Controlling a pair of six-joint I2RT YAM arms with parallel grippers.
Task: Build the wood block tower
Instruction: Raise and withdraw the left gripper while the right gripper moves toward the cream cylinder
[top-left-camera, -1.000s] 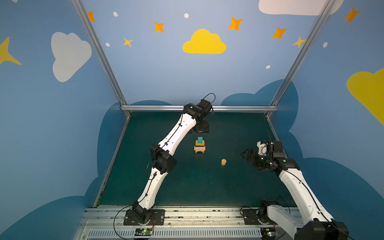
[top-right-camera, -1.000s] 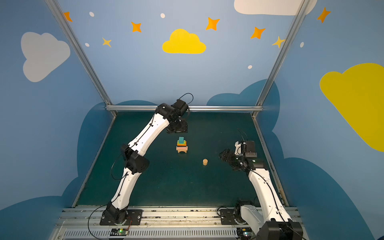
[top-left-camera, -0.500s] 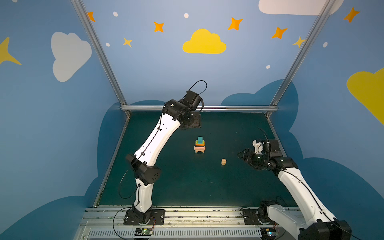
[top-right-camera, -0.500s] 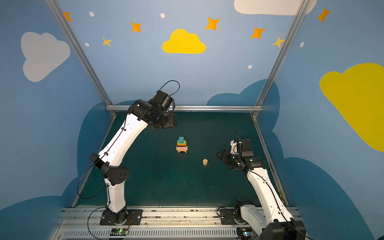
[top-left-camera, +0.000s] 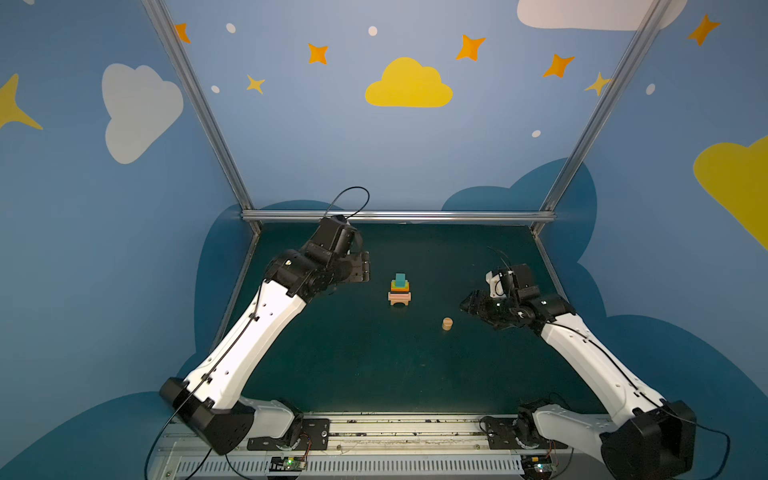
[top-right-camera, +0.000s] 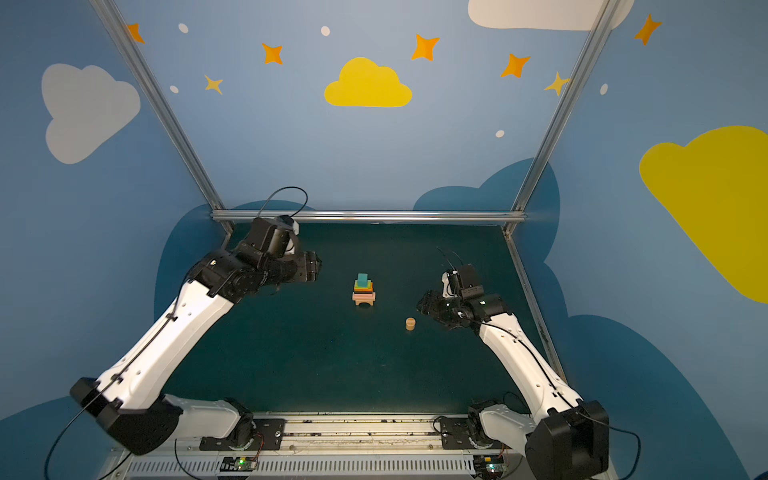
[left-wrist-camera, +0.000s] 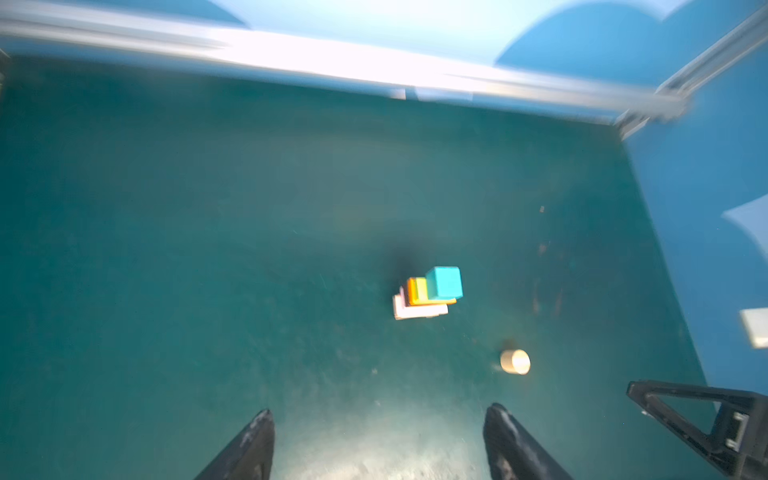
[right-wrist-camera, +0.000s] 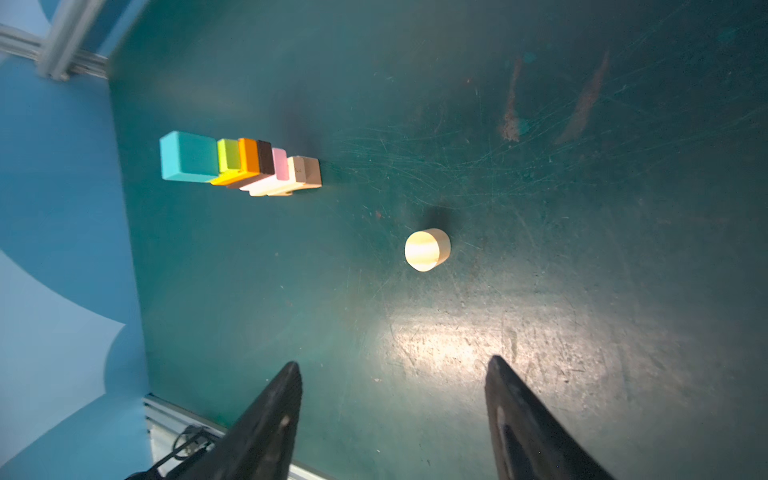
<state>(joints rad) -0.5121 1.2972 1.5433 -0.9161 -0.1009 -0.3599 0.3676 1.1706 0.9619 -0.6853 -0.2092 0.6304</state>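
Observation:
The wood block tower (top-left-camera: 400, 290) (top-right-camera: 364, 289) stands mid-table: tan arch and plank at the base, then pink, dark brown, orange and lime green bricks, with a teal cube (right-wrist-camera: 188, 157) (left-wrist-camera: 444, 282) on top. A tan short cylinder (top-left-camera: 447, 323) (top-right-camera: 410, 323) (right-wrist-camera: 427, 249) (left-wrist-camera: 515, 361) stands alone to its right and nearer the front. My right gripper (top-left-camera: 468, 306) (right-wrist-camera: 392, 365) hovers open just right of the cylinder, nothing between its fingers. My left gripper (top-left-camera: 365, 267) (left-wrist-camera: 380, 413) is open and empty, raised to the left of the tower.
The dark green table (top-left-camera: 374, 365) is fenced by aluminium rails (top-left-camera: 399, 216) and blue walls at the back and sides. The arm bases sit on a rail (top-left-camera: 395, 432) along the front edge.
The left arm has swung back and leftward away from the tower, its elbow dropping toward the front left. The right gripper has crept a little closer to the cylinder.

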